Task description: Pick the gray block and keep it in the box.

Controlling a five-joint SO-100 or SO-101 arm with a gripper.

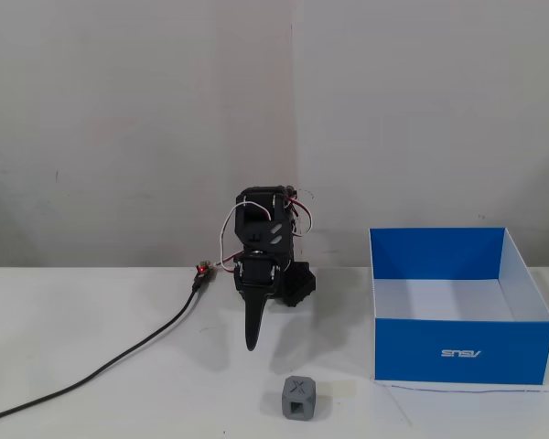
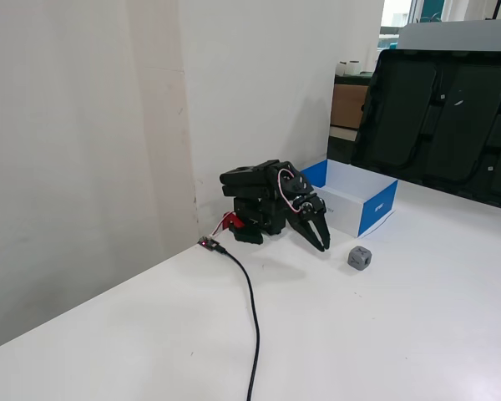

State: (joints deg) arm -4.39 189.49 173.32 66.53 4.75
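A smooth white table runs up to a plain matte white wall, and both fixed views show it.

The box is the largest loose thing: a rectangular open-top cardboard box with bright blue front and back walls, white side walls and floor, and a small white logo on its near face. In a fixed view it stands on the right side of the table, near the wall; in another fixed view it sits beyond the arm, on that view's right.

The arm is black hard plastic with white and red wires looped over its joints. It is folded low and compact against the wall, its links doubled back on themselves. The gripper points down and forward toward the tabletop, its tapered black fingers drawn together to a point with nothing between them; in another fixed view it also shows no visible gap.

A thin black cable curves away from the arm's base across the table to the left.

The gray block is a small matte cube with an X on its top face and a square hole on its near face. It rests on the table near the front, just left of the box and apart from it, and right of the gripper tip.
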